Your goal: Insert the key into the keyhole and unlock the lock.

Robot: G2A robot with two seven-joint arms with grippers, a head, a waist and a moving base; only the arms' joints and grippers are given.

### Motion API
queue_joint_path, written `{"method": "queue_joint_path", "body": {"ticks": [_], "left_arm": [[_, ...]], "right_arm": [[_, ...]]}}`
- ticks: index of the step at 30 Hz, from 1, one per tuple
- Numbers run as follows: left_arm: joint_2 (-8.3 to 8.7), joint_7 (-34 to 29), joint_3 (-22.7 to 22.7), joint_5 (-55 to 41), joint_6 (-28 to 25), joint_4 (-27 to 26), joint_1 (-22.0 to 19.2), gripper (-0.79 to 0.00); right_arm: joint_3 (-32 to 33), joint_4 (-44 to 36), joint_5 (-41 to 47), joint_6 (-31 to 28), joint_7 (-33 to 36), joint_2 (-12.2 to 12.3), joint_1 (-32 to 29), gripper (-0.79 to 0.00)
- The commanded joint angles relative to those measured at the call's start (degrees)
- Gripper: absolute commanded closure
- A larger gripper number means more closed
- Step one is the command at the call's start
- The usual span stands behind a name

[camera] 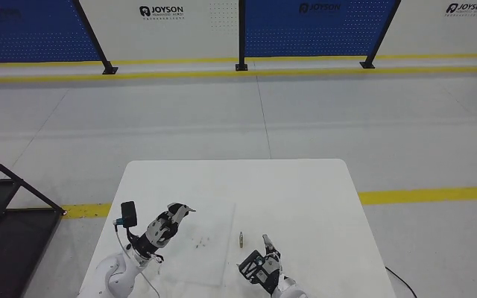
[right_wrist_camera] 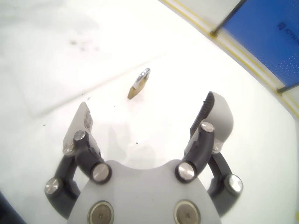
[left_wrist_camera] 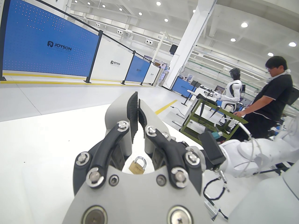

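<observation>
Toward the near edge of the white table [camera: 298,186], at about 6 o'clock from its centre, sits the brass lock [camera: 241,239]. The right gripper [right_wrist_camera: 147,99] is near the lock's 4 o'clock with fingers spread wide, and the left gripper [left_wrist_camera: 137,101] is farther off at its 9 o'clock, pads pressed together. Dark specks [camera: 201,241] mark the tabletop between lock and left gripper, and beyond the table pale grey floor [camera: 223,112] runs to yellow lines [camera: 186,74] and blue and white barrier panels [camera: 313,26] at 12 o'clock.

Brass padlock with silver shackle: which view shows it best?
The right wrist view: the brass padlock with the silver shackle sits whole and unhidden on the white table, though edge-on. The left wrist view shows its broad face, its base cut off by the left gripper. The top view shows it very small.
</observation>
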Motion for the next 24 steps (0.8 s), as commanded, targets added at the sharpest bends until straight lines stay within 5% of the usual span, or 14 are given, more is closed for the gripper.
{"method": "queue_joint_path", "body": {"ticks": [1, 9, 11, 12, 14, 24], "left_arm": [[0.0, 0.0, 0.0, 0.0, 0.0, 0.0, 0.0, 0.0], [0.0, 0.0, 0.0, 0.0, 0.0, 0.0, 0.0, 0.0], [0.0, 0.0, 0.0, 0.0, 0.0, 0.0, 0.0, 0.0], [0.0, 0.0, 0.0, 0.0, 0.0, 0.0, 0.0, 0.0], [0.0, 0.0, 0.0, 0.0, 0.0, 0.0, 0.0, 0.0], [0.0, 0.0, 0.0, 0.0, 0.0, 0.0, 0.0, 0.0]], "right_arm": [[-1.18, 1.25, 2.89, 0.94, 1.4, -0.64, 1.36, -0.785], [-3.81, 6.88, 11.02, 3.85, 2.86, -2.79, 6.83, -0.785], [-4.34, 8.3, 13.11, 4.14, 3.01, -3.29, 7.99, -0.711], [-4.58, 9.05, 14.33, 4.15, 3.17, -3.55, 8.57, -0.573], [-4.83, 10.51, 16.29, 4.06, 3.38, -4.0, 9.93, -0.425], [-6.27, 14.67, 19.9, 5.17, 2.13, -5.5, 13.33, -0.339]]}}
